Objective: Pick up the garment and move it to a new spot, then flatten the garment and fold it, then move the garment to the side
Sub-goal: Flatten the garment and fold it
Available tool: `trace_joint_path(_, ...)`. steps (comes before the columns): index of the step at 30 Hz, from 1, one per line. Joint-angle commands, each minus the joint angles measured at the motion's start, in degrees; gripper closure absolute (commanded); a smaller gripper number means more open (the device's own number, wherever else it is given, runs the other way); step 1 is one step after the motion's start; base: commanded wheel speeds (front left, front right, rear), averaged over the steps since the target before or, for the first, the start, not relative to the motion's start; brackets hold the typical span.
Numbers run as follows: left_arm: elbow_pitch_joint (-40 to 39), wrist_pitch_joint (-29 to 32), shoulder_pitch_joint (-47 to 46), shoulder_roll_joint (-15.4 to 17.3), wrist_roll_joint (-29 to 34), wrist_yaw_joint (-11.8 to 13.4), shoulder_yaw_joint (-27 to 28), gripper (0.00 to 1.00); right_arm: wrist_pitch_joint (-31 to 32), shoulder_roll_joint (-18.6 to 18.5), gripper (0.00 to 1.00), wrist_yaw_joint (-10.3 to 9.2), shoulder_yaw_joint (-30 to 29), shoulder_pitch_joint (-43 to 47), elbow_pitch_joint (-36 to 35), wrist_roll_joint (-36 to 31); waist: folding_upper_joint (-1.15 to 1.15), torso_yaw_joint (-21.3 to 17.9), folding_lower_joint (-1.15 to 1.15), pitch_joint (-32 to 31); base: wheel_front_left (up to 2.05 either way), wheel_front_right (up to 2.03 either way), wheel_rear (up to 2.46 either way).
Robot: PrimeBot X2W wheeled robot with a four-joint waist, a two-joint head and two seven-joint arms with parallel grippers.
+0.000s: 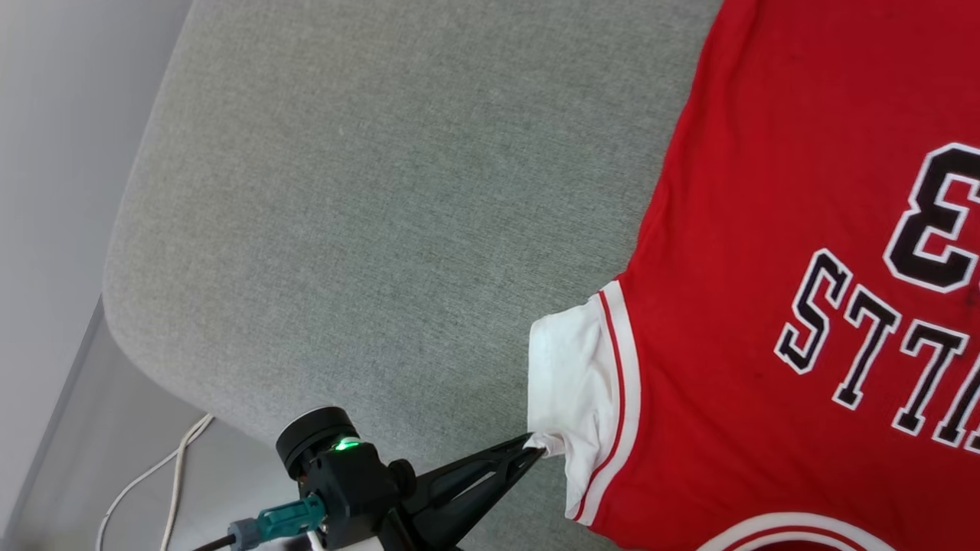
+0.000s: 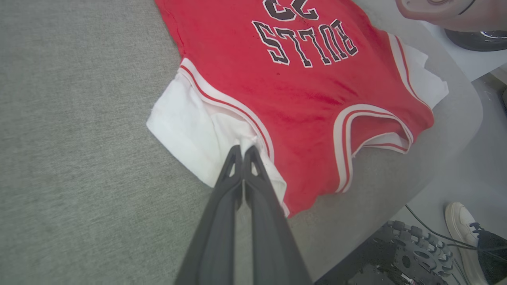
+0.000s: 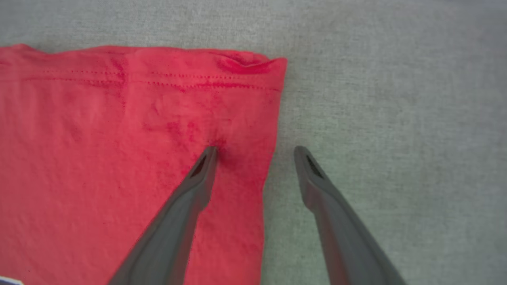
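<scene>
Black left gripper (image 1: 536, 448) with long tapered fingers (image 2: 220, 225), green light (image 1: 346, 443), teal cable connector (image 1: 287, 519)

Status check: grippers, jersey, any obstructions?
Left gripper jaws shut on white sleeve of red jersey shirt. Right gripper jaws open, straddling shirt's side edge. Shirt spread flat on grey fabric cushion. Nothing blocking.

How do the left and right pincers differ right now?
The left pincer is shut; the right pincer is open. The left pinches the jersey by its white sleeve; the right straddles its red side edge near the hem, one finger on cloth, one over the grey cushion. Both work at the jersey's edges.
</scene>
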Motion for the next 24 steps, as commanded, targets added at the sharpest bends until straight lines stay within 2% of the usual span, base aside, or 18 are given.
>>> trace_joint_path(1,0.39,-0.65,-1.42,-0.43,0.13,-0.31,-0.49,1.00,0.56,0.11,0.00,-0.02,-0.13,-0.52,0.09,-0.69,0.00,1.67,-0.01,1.71,0.00,0.00,0.00)
trace_joint_path(8,2.19,-2.50,-2.90,-0.76,-0.53,-0.29,-2.17,1.00,2.49,2.12,0.00,-0.01,0.28,4.04,0.54,0.00,0.00,2.49,-0.01,2.36,0.00,0.00,0.00)
trace_joint_path(9,2.44,-2.77,-3.15,-0.75,-0.64,-0.30,-2.35,1.00,3.23,1.94,0.26,-0.01,0.32,5.20,0.60,0.07,0.00,2.57,-0.01,2.42,0.00,0.00,0.00)
trace_joint_path(10,2.70,-3.01,-3.35,-0.79,-0.78,-0.30,-2.58,1.00,3.61,1.55,0.86,-0.01,0.50,6.11,0.53,0.23,0.00,2.62,-0.01,2.45,0.00,0.00,0.00)
trace_joint_path(11,2.95,-3.20,-3.47,-0.83,-0.81,-0.31,-2.84,1.00,3.77,1.10,1.00,-0.01,0.53,6.61,0.43,0.06,0.00,2.67,-0.01,2.42,0.00,0.00,0.00)
trace_joint_path(17,4.82,-4.67,-4.39,-0.45,-1.29,-0.35,-3.54,1.00,2.24,0.50,1.00,-0.02,-0.73,8.40,0.01,-0.02,0.00,1.84,-0.01,0.32,0.00,0.00,0.00)
trace_joint_path(24,5.67,-5.69,-3.45,0.65,-1.62,1.02,-2.21,1.00,-0.32,1.19,1.00,-0.03,-0.98,12.18,1.06,1.77,0.00,-2.18,-0.01,-5.74,0.00,0.00,0.00)
